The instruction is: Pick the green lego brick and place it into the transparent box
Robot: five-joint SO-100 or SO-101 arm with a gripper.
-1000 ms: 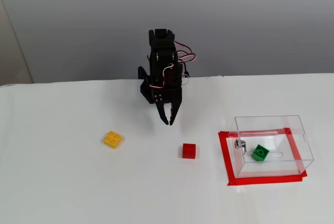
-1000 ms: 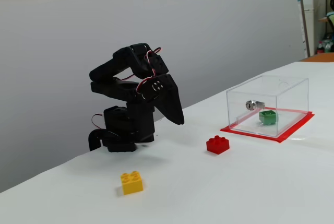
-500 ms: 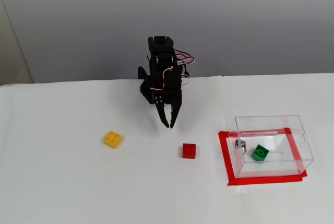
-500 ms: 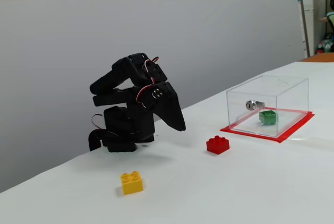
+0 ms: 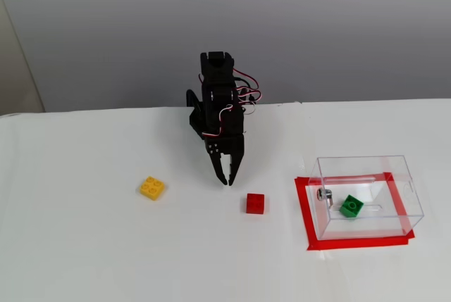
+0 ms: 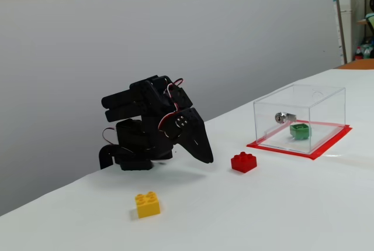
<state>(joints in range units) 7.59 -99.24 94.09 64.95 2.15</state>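
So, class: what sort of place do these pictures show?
Probably a lab or office test bench: a plain white table, a small folded robot arm, and a red-taped spot holding the transparent box; shelving stands behind.

Open white tabletop [image 5: 84, 246] was left around the folded black gripper [image 5: 226, 179]. A small yellow studded brick [image 5: 151, 188] and a red brick [image 5: 255, 203] lay apart, flanking it; the clear plastic box [image 5: 366, 196] stood farther right.

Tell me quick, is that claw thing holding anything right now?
Tool: closed and empty, folded down near the table. The green lego brick already lies inside the transparent box.
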